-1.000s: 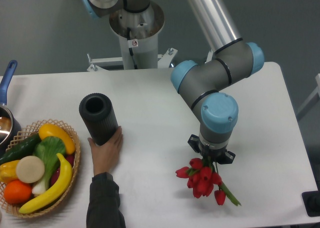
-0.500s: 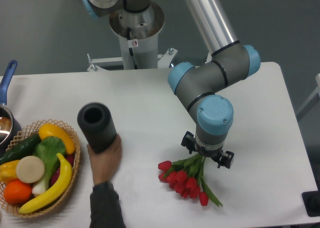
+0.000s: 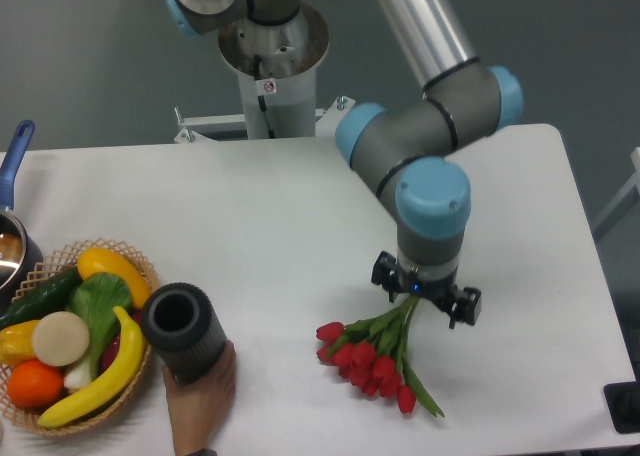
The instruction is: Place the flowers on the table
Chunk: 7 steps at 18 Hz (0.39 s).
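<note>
Red tulips (image 3: 372, 360) lie flat on the white surface (image 3: 300, 216); my fingers (image 3: 425, 298) spread open over their stems.

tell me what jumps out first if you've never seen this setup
The red tulips lying on the white table near its front edge, with the arm's claw right over their stems. At front left a hand holds a dark ribbed vase beside a wicker basket of bright fruit and vegetables.
</note>
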### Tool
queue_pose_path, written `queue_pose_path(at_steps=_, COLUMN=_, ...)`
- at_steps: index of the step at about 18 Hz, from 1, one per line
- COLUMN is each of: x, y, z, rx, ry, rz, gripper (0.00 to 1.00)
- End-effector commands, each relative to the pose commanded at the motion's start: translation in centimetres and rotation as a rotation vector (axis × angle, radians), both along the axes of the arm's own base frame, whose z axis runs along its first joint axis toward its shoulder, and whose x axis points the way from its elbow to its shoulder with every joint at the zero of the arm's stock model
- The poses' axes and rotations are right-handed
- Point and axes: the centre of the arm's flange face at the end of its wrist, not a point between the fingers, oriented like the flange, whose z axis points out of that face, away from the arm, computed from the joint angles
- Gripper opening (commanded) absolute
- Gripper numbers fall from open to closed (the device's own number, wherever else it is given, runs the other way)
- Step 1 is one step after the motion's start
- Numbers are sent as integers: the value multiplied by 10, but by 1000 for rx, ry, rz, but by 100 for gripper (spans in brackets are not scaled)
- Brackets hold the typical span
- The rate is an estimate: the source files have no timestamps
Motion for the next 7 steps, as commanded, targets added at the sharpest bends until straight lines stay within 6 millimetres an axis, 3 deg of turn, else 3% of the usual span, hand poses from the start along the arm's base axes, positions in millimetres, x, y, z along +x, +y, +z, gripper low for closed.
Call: queue_pose_path(at_steps=7, x=3, y=-28, z=-3, rx=-29, ry=-7, rz=-76, gripper=100)
